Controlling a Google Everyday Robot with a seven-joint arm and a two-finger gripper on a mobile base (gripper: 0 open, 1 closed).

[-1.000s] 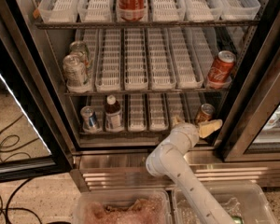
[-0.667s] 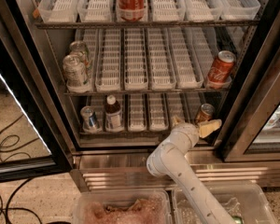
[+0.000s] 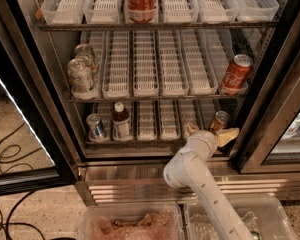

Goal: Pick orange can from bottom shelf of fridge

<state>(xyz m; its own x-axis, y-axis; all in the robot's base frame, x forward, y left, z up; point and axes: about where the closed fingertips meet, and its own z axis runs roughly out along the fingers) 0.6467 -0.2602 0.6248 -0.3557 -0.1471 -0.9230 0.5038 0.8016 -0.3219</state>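
The orange can [image 3: 219,120] stands upright at the right end of the bottom shelf [image 3: 152,121] of the fridge [image 3: 135,173]. My gripper [image 3: 210,132] is at the shelf's front edge, just in front of and below the can, on the end of the white arm [image 3: 190,169]. Its two cream fingers are spread, one [image 3: 191,129] left of the can and one [image 3: 229,135] to its lower right. The gripper is open and holds nothing.
A blue-and-silver can [image 3: 96,126] and a brown bottle [image 3: 121,121] stand at the bottom shelf's left. A red can [image 3: 236,73] and silver cans [image 3: 81,76] are on the middle rack. Another red can [image 3: 140,1] is on top. Black door frames [image 3: 272,114] flank the opening. Plastic bins [image 3: 130,226] sit below.
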